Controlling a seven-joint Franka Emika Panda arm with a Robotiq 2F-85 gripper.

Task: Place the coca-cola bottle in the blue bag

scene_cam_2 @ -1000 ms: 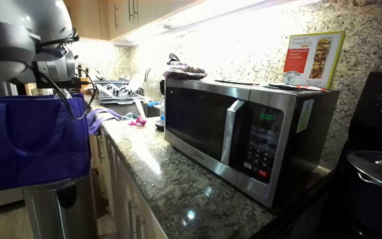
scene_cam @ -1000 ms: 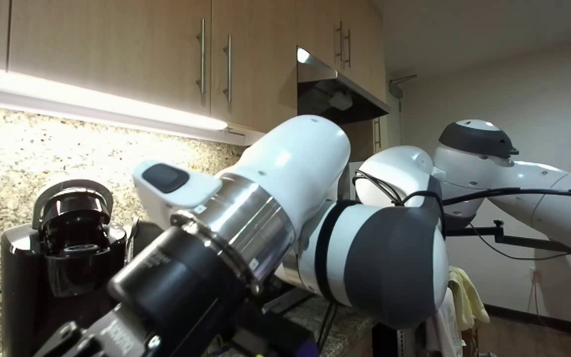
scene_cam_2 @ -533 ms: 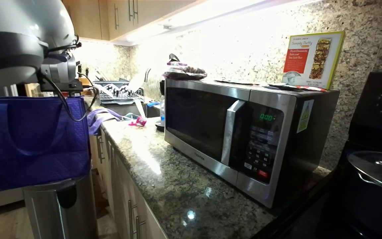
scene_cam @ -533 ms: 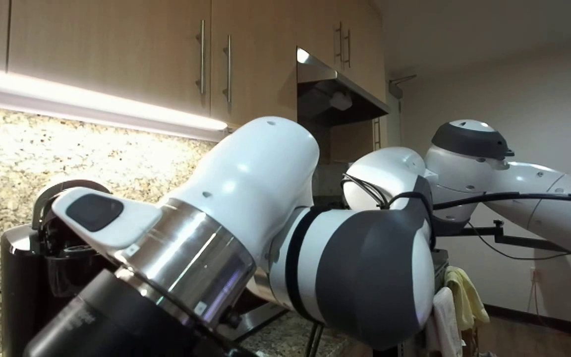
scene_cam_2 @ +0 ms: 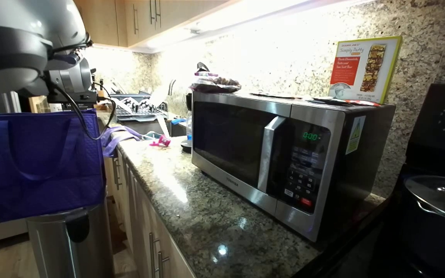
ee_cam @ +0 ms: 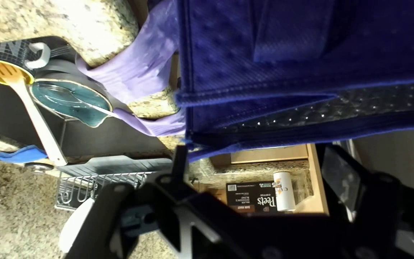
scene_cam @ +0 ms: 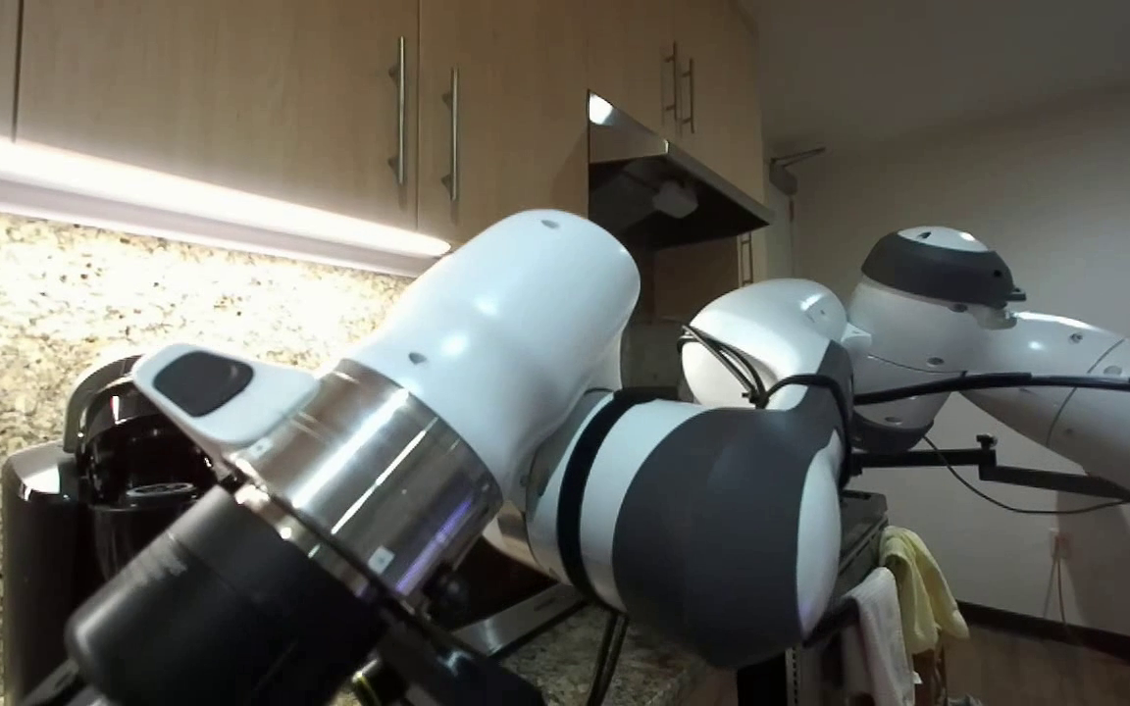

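In the wrist view we see the end effector (ee_cam: 256, 154) with its two fingers (ee_cam: 340, 172) spread wide, a black coffee box (ee_cam: 252, 198) and a white can (ee_cam: 283, 190) showing through the gap, well beyond. The blue bag (ee_cam: 221, 57) is just ahead of the fingertips, its rim close by one finger; whether they touch, we cannot tell. In an exterior view we find it below the wrist of the arm (scene_cam_2: 72, 79), over a steel bin (scene_cam_2: 68, 247). It stands upright with its mouth facing up, and the mouth's long axis runs crosswise, from one finger across to the other and past it. Well apart from the end effector, the table (scene_cam_2: 207, 216) carries a microwave (scene_cam_2: 230, 143). Where the coca-cola bottle is, we cannot tell.
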